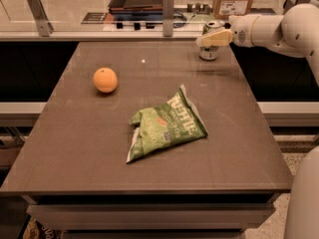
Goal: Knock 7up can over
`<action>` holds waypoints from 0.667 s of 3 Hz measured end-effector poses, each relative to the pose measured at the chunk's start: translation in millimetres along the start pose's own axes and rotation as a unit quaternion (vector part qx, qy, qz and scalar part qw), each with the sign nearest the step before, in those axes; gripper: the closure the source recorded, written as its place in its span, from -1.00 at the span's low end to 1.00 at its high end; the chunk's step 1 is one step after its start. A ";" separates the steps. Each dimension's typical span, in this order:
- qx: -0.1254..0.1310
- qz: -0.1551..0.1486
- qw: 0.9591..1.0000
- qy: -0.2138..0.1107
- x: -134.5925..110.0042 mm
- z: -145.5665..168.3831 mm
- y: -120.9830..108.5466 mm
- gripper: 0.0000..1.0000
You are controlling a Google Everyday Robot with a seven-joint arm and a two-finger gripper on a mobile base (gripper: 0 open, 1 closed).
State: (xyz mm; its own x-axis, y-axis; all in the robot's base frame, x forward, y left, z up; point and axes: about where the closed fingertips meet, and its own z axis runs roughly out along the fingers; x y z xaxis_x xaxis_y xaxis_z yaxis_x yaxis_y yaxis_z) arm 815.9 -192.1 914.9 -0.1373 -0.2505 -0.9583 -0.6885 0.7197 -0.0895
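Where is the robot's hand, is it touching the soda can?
Cannot tell. In the camera view the gripper crosses the 7up can near its top, hiding any gap.

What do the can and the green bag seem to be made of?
The 7up can looks like metal: shiny silver top. The gripper is at its upper part. The green bag seems thin plastic or foil film: crinkled, slightly glossy.
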 end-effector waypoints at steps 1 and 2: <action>0.000 0.000 1.000 0.000 0.0 0.1 0.1 -1.00; -0.009 0.010 1.000 -0.014 9.2 5.7 0.1 -1.00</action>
State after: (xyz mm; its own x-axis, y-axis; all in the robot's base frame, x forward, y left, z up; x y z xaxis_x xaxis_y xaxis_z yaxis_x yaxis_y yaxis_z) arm 818.6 -190.6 904.5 -0.1309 -0.2175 -0.9672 -0.6982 0.7129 -0.0658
